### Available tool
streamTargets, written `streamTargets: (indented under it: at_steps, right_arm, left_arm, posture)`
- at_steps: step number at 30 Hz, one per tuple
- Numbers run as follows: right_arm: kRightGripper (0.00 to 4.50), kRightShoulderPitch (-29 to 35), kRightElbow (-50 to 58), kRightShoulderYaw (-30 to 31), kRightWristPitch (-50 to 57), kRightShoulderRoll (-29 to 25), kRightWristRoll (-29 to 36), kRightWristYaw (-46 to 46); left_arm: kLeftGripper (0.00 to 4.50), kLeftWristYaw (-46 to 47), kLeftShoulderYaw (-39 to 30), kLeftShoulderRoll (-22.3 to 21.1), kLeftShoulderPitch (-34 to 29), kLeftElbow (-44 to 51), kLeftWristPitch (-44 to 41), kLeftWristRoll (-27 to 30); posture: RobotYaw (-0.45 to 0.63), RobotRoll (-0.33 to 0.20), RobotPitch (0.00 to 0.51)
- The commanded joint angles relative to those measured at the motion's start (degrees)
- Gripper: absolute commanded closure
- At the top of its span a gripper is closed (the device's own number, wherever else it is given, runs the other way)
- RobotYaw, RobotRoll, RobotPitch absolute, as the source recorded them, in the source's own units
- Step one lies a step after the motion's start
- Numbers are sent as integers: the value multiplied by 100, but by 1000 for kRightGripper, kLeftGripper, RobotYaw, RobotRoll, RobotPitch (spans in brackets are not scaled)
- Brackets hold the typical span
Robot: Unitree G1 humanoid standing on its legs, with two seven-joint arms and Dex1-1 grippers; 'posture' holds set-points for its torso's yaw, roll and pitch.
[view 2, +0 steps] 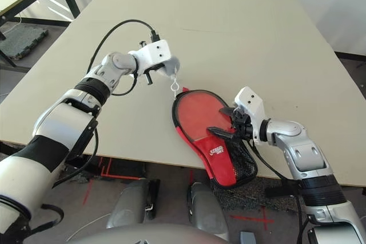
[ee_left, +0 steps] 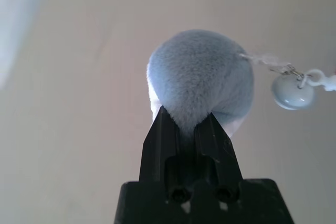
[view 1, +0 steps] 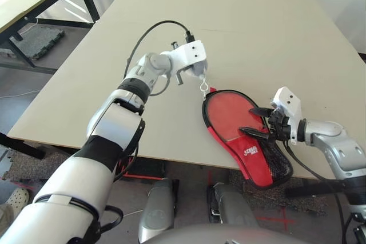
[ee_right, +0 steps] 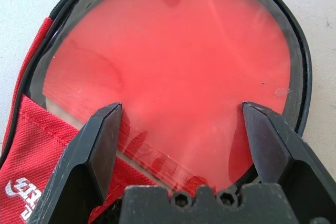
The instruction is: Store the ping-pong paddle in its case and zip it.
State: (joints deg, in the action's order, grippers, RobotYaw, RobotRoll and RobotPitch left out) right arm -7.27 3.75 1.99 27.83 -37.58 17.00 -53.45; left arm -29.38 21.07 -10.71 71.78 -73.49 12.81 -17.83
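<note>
The case (view 1: pixel 251 155), its red fabric bearing a white logo (ee_right: pixel 26 195), holds the paddle (ee_right: pixel 173 72). Beside its rounded end, my left pincer (ee_left: pixel 181 124) clenches the grey plush (ee_left: pixel 202 72); above it, my right pincer (ee_right: pixel 181 111) is released.

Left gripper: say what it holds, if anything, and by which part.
The left gripper holds the grey fuzzy tag, its fingers pinching the tag's edge, opposite the side where its cord comes off.
</note>
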Motion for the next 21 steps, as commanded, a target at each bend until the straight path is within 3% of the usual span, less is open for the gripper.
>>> streamTargets:
  at_steps: [1,6,17,21]
  right_arm:
    - [0,414,-278,296,505,4,-86,75]
    - [0,449,-217,289,537,-9,-28,139]
    - [0,240,-361,382,512,26,-27,112]
    - [0,168,-436,406,482,51,-39,98]
  left_arm:
    - [4474,480,-139,172,353,-106,329,-95]
    - [4474,-844,-297,553,275,40,1015,208]
    - [4474,-996,-327,911,49,51,1050,69]
    - [3025,-958,-268,987,-30,53,1041,-4]
  posture:
    - [-43,0,133]
    - [-38,0,131]
    - [-17,0,122]
    - [-15,0,116]
